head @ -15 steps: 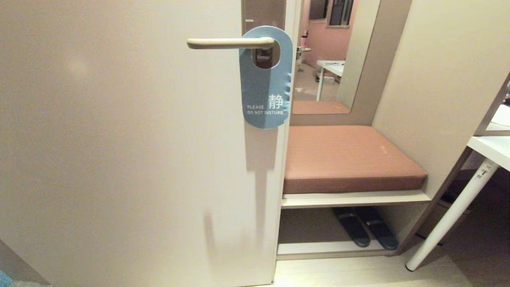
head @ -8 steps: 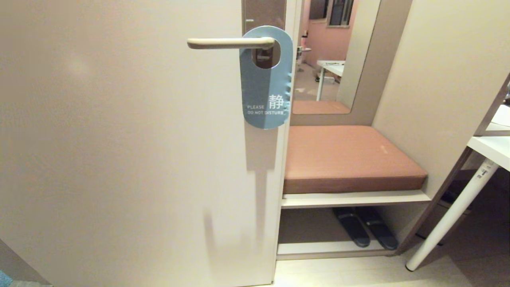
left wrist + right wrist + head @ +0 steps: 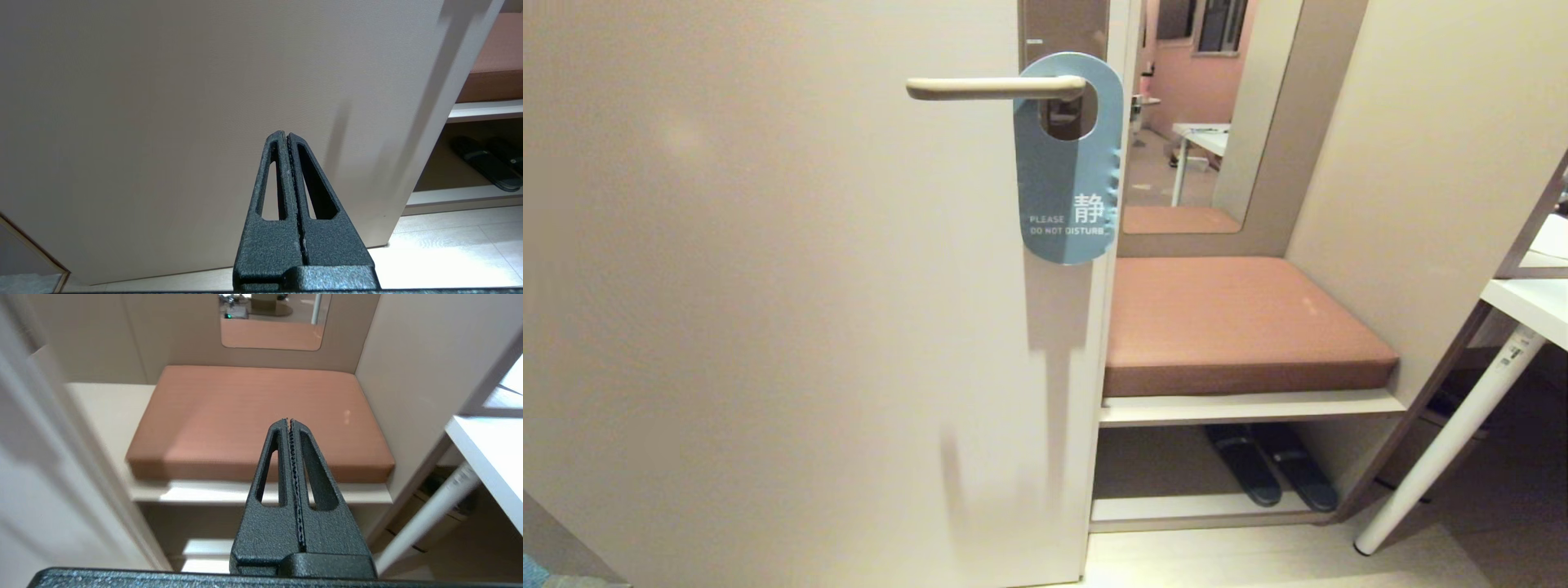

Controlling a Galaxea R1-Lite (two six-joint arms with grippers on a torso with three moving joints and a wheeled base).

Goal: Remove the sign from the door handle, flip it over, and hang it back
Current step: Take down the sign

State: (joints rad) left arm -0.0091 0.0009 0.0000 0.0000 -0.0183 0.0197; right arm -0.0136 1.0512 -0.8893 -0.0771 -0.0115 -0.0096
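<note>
The blue sign hangs by its oval hole from the cream door handle, its "PLEASE DO NOT DISTURB" face towards me. The handle sits on a brown-grey plate near the door's right edge. Neither arm shows in the head view. My left gripper is shut and empty, low in front of the plain door panel. My right gripper is shut and empty too, pointing at the brown cushion of the bench beside the door. The sign and handle are out of both wrist views.
To the right of the door stands a bench niche with a brown cushion, a mirror above it and dark slippers underneath. A white table with a slanted leg stands at the far right.
In the head view nothing has visibly changed; the sign hangs still on the handle and no arm has come into sight.
</note>
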